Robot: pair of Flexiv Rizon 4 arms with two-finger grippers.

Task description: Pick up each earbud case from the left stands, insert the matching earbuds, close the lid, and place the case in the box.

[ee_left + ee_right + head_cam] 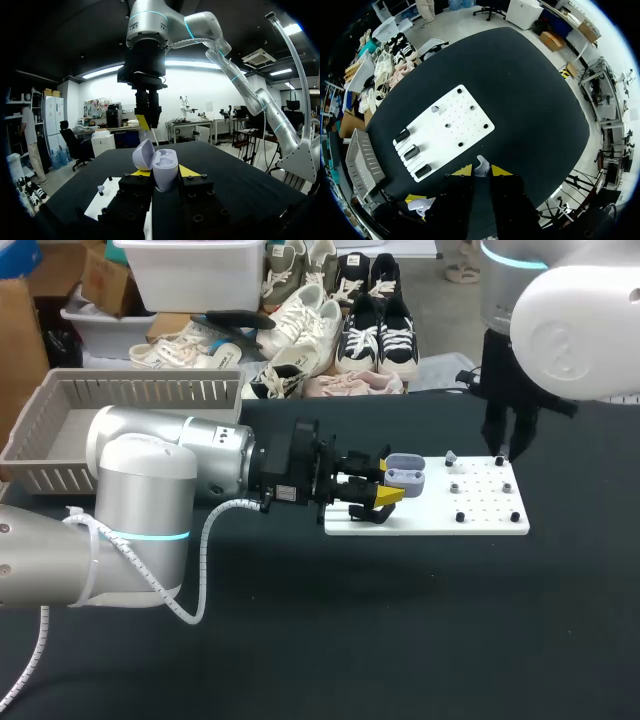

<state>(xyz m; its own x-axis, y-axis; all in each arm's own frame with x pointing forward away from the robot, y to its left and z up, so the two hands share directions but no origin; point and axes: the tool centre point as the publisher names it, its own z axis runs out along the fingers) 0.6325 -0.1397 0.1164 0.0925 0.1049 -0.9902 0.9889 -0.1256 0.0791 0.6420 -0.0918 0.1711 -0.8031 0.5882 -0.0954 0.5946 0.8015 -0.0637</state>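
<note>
My left gripper (pixel 385 492) is shut on an open lavender earbud case (pixel 405 475) and holds it over the left part of the white board (pixel 430 522). In the left wrist view the case (pixel 161 169) sits between the yellow tips with its lid up. My right gripper (pixel 505 445) hangs over the board's far right corner. In the right wrist view this gripper (pixel 481 171) is shut on a small white earbud (pixel 481 165). Another earbud (pixel 451 456) stands on a peg of the board. Three black stands (pixel 411 152) line the board's left end.
A grey slatted box (pixel 60 430) stands at the table's far left, also seen in the right wrist view as the box (pixel 362 160). Small black pegs (pixel 462 517) dot the board. Black tabletop (pixel 400 620) lies bare in front of the board.
</note>
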